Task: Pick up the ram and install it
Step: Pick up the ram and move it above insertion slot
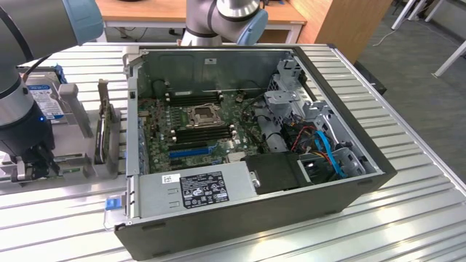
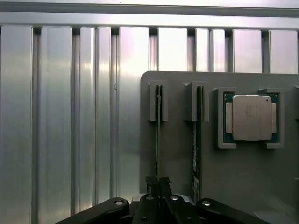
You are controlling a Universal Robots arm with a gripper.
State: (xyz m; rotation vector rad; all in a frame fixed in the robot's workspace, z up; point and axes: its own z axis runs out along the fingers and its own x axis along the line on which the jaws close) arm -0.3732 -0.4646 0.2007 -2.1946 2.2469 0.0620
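Note:
The ram (image 2: 158, 135) stands on edge in a slot of a grey holder (image 2: 177, 154), seen as a thin green strip. My gripper (image 2: 158, 184) sits at the near end of this stick, and its two black fingers are shut on the thin edge. A second stick (image 2: 198, 135) stands in the neighbouring slot, untouched. In the exterior view the gripper (image 1: 33, 166) is low over the holder at the exterior view's left, beside the open computer case (image 1: 255, 218). The motherboard (image 1: 196, 125) lies inside the case, with black memory slots (image 1: 204, 131) next to the processor socket.
A silver processor chip (image 2: 251, 117) rests in a pocket of the holder beside the sticks. A hard drive (image 1: 40, 95) and upright cards (image 1: 103, 131) stand between the arm and the case. The ribbed metal table (image 1: 407, 207) surrounds everything. Cables and drive cages fill the case's right part.

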